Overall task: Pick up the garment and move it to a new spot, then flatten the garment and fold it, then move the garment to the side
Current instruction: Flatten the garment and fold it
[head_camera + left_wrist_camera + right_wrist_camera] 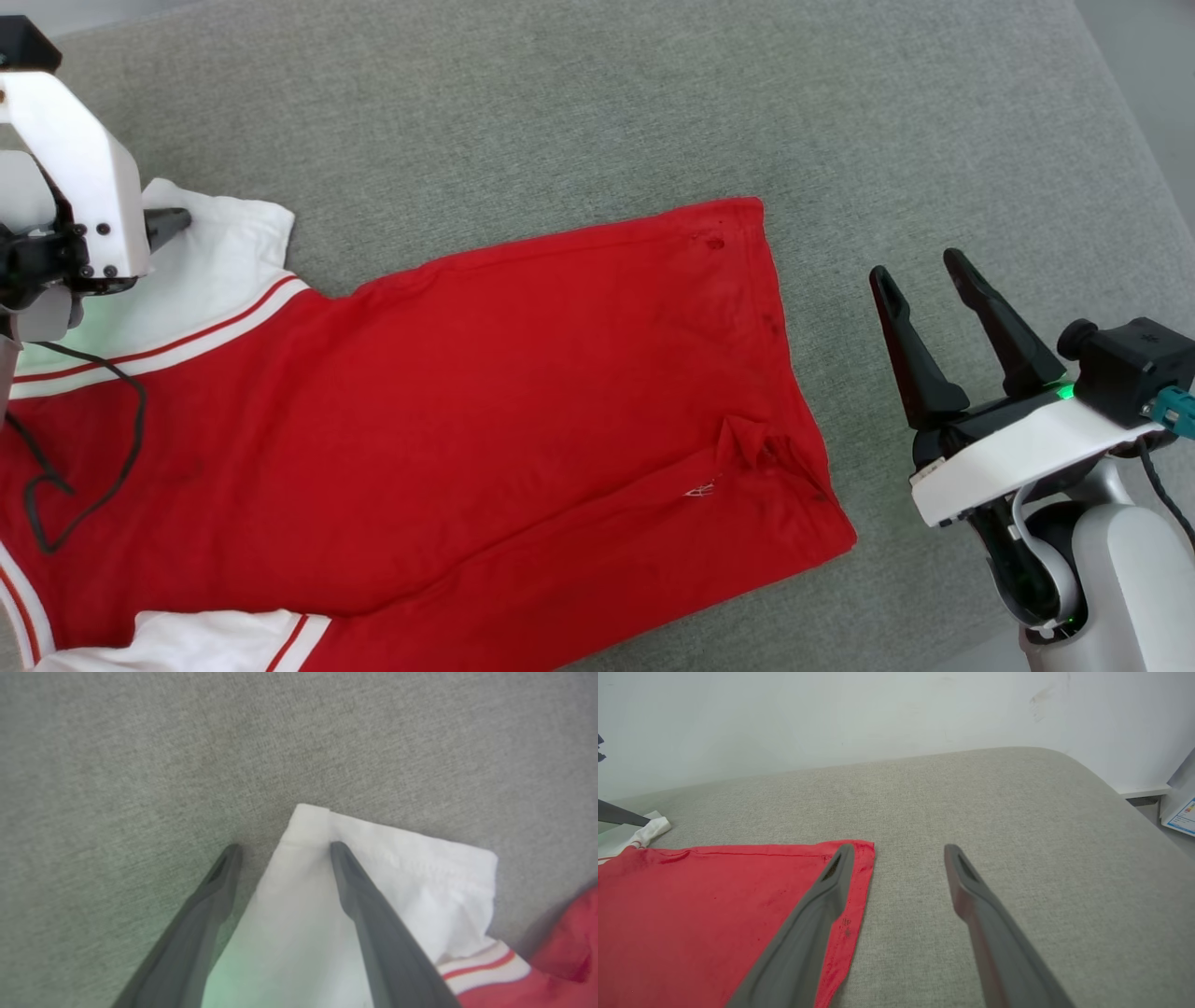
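The garment [448,411], a red jersey with white sleeves and red-white trim, lies spread on the grey cushion with its hem toward the right. A small crease sits near the lower hem [747,448]. My left gripper [170,224] is at the upper white sleeve [215,271], mostly hidden behind its white wrist. In the left wrist view the left gripper [285,849] stands open astride the sleeve's corner [308,821], one finger over the sleeve [420,872] and one over the cushion. My right gripper [918,268] is open, right of the hem; its left finger is clear of the hem corner [864,851].
The grey cushion [560,112] spreads wide behind and right of the garment, rounding off at its right edge [1130,140]. A black cable [84,448] from the left arm hangs over the garment. A white wall [878,714] stands behind the cushion.
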### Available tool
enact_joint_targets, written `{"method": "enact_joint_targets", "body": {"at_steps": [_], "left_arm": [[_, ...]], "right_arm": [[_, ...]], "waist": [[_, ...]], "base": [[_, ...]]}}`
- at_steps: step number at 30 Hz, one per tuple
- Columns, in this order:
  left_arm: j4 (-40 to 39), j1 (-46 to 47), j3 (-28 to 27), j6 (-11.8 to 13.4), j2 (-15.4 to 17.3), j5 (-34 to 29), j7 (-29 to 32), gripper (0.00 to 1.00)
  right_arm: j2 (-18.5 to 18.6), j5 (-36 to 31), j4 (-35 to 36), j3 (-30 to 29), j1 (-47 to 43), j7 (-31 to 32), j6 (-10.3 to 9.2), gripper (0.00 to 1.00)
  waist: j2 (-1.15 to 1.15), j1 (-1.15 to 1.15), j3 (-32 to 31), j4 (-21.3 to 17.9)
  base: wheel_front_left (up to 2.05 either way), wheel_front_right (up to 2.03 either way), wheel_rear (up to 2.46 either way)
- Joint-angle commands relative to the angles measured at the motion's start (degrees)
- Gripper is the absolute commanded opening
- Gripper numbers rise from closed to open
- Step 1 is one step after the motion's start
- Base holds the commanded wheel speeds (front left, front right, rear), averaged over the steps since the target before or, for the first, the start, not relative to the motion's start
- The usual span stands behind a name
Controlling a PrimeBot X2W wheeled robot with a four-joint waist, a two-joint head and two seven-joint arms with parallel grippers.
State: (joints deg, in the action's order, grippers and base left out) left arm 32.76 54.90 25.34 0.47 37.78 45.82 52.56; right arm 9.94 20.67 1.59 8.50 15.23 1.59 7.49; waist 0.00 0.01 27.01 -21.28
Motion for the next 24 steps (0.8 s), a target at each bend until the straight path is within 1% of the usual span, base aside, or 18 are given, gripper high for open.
{"method": "enact_joint_targets", "body": {"at_steps": [1, 2, 4, 6, 10, 13, 18, 21, 24], "left_arm": [[2.51, -3.21, 1.54, 0.47, -0.97, 0.39, 2.01, 0.33], [2.96, -3.86, 1.87, 0.6, -1.28, 0.74, 2.85, 0.0], [3.42, -4.67, 1.98, 0.9, -1.94, 1.15, 3.29, 0.0], [3.25, -5.12, 1.82, 1.1, -2.66, 1.39, 2.26, 0.0], [3.19, -4.52, 1.64, 1.12, -3.09, 0.78, -0.16, 0.0], [2.9, -2.93, 1.39, 0.98, -3.69, 0.3, -2.76, 0.0], [1.45, 0.95, 1.46, -0.09, -5.77, -0.81, -7.36, 0.0], [0.48, 2.67, 1.59, -0.8, -7.4, -1.13, -9.7, 0.0], [-0.38, 3.93, 2.03, -1.57, -8.64, -1.56, -11.43, 0.0]], "right_arm": [[0.07, 0.57, -0.28, 0.18, 0.86, -0.15, -0.01, 1.0], [0.29, 1.03, -0.58, 0.28, 0.95, -0.03, -0.01, 1.0], [0.63, 2.25, -1.04, 0.26, 1.25, 0.29, -0.01, 1.0], [1.19, 4.0, -1.42, 0.32, 1.69, 1.1, -0.01, 1.0], [3.01, 8.35, -3.19, 0.3, 3.33, 5.08, 0.0, 1.0], [5.05, 11.94, -6.03, -0.34, 5.92, 10.89, 0.0, 1.0], [8.72, 16.25, -11.5, 0.09, 11.54, 24.84, 0.0, 1.0], [9.76, 17.43, -14.1, 0.34, 14.39, 32.53, 0.0, 1.0], [10.13, 17.39, -16.19, 0.09, 17.2, 37.95, -0.01, 1.0]], "waist": [[0.0, -0.01, 0.25, -0.45], [0.0, -0.01, 0.28, -0.53], [0.0, -0.01, 0.29, -0.52], [0.0, -0.01, 0.11, -0.23], [0.0, -0.01, -0.79, 1.06], [0.0, -0.01, -1.66, 2.8], [0.0, -0.01, -2.13, 6.96], [0.0, -0.01, -1.81, 9.57], [0.0, -0.01, -1.15, 11.81]], "base": [[0.0, 0.0, 0.0], [0.0, 0.0, 0.0], [0.0, 0.0, 0.0], [0.0, 0.0, 0.0], [0.0, 0.0, 0.0], [0.0, 0.0, 0.0], [0.0, 0.0, 0.0], [0.0, 0.0, 0.0], [0.0, 0.0, 0.0]]}}
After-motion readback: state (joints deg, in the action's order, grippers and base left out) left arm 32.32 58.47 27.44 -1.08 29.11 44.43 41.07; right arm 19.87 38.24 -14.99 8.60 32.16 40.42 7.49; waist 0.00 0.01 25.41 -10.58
